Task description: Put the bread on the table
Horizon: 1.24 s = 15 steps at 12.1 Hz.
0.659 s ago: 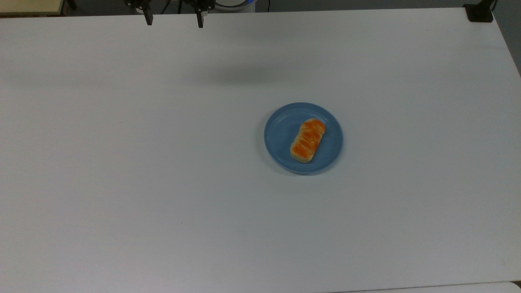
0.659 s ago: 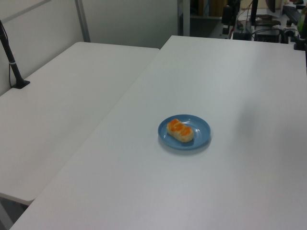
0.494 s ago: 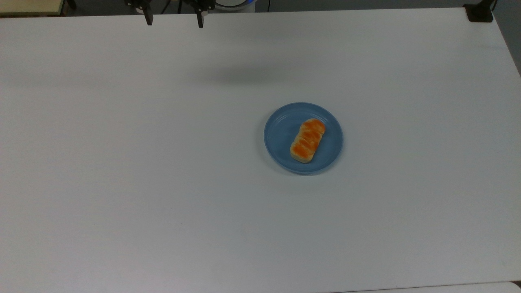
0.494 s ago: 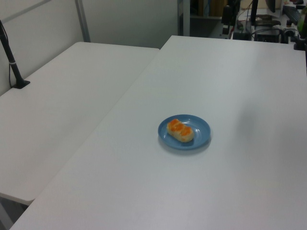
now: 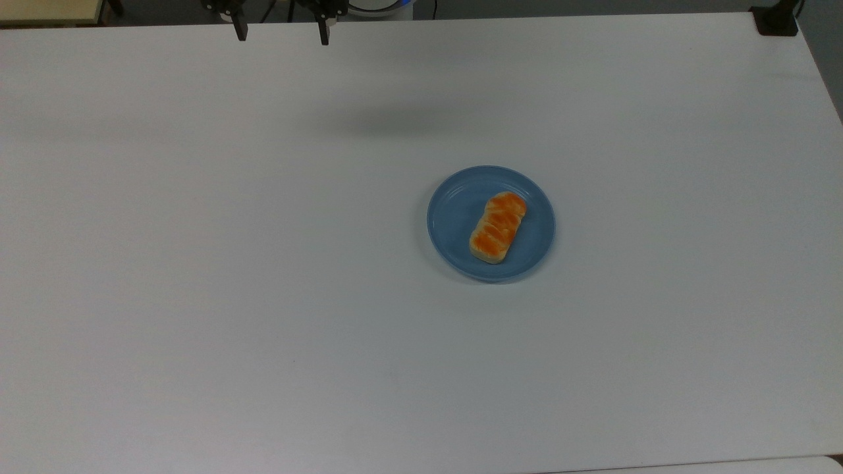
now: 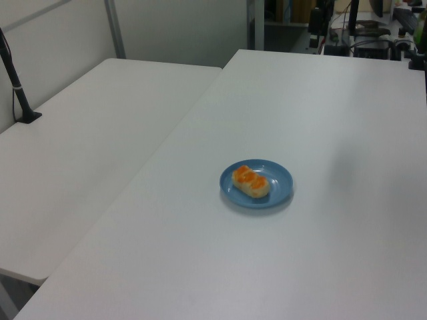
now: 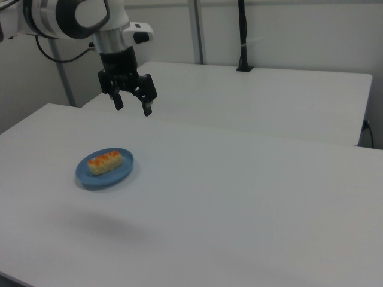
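While it lies on the plate point(image 5: 454, 217):
Bread point(image 5: 498, 227): small oblong loaf, orange-brown segmented top, pale cream sides, right of centre in the top view.
Tabletop point(image 5: 263, 296): plain white, bearing the plate.
Tool point(image 7: 133, 104): fingers spread wide, holding nothing, seemingly raised above the tabletop, apart from the bread.

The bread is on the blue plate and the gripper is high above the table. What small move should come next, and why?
Probably bring the gripper across until it is over the bread. The gripper is open, empty and high above the table, well apart from the blue plate, where the bread lies untouched. It should line up above the loaf before it descends.
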Each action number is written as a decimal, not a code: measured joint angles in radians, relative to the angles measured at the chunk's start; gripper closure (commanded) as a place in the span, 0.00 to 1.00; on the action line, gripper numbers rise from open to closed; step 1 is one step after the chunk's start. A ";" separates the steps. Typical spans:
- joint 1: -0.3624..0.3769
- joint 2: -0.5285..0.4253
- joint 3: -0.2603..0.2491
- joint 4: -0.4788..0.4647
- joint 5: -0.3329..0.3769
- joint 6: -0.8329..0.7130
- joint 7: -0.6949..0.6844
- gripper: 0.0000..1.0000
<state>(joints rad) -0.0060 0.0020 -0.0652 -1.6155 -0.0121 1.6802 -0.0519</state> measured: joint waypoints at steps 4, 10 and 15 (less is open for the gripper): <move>0.008 0.000 0.004 -0.003 0.000 0.000 0.000 0.00; 0.087 0.093 0.042 -0.037 0.013 0.052 0.038 0.00; 0.215 0.256 0.084 -0.139 0.063 0.368 0.426 0.00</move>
<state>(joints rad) 0.2089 0.2578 0.0188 -1.7542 0.0508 2.0479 0.3740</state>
